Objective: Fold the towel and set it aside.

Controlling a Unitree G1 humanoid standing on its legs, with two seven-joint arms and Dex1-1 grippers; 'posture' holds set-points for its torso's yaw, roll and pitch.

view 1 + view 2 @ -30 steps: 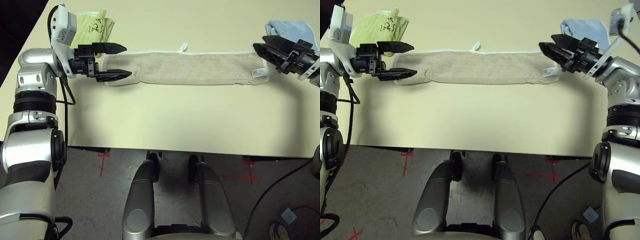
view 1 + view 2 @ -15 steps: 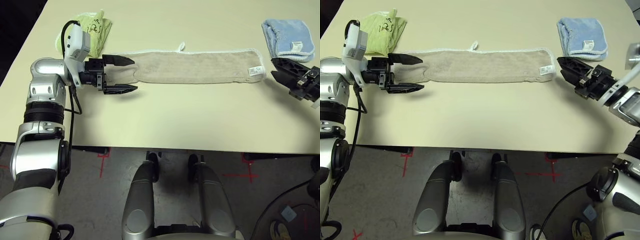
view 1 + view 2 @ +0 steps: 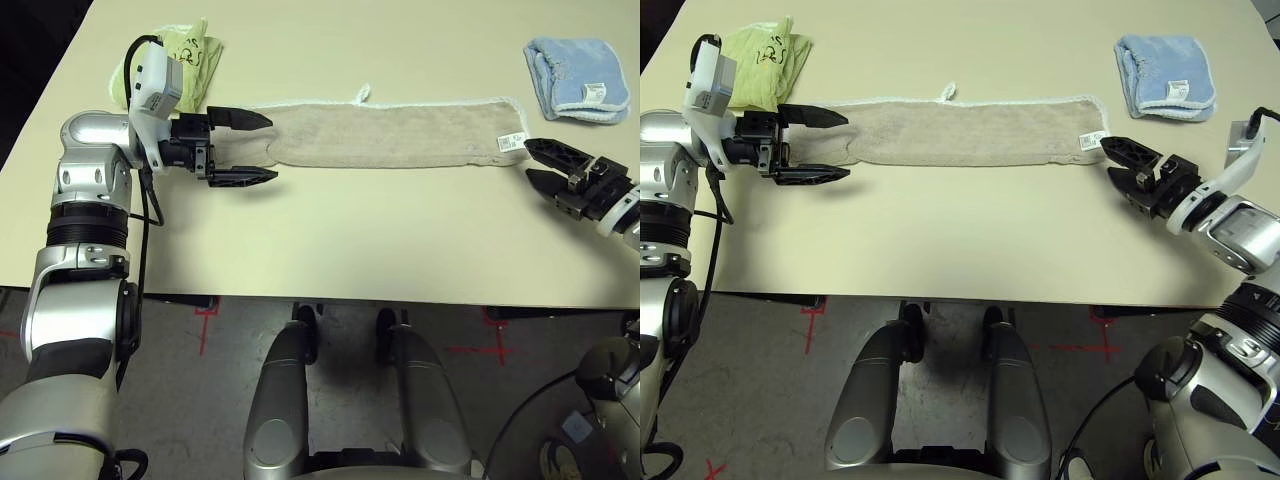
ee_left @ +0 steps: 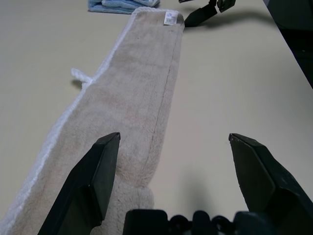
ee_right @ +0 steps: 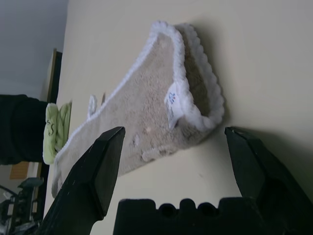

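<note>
At the near side of the cream table [image 3: 330,250], the left end effector [image 3: 255,148] hangs with its fingers spread wide over the towel's left end, holding nothing. The right end effector [image 3: 1117,160] sits just off the towel's right end, also wide and empty. The towel [image 3: 390,135], folded into a long beige strip with white edging, lies across the table; a small white tag [image 3: 512,142] at its right end bears print too small to read. Farther back, a lime green towel [image 3: 762,50] carries illegible dark scribbles, and a light blue towel [image 3: 1164,75] has a white label.
</note>
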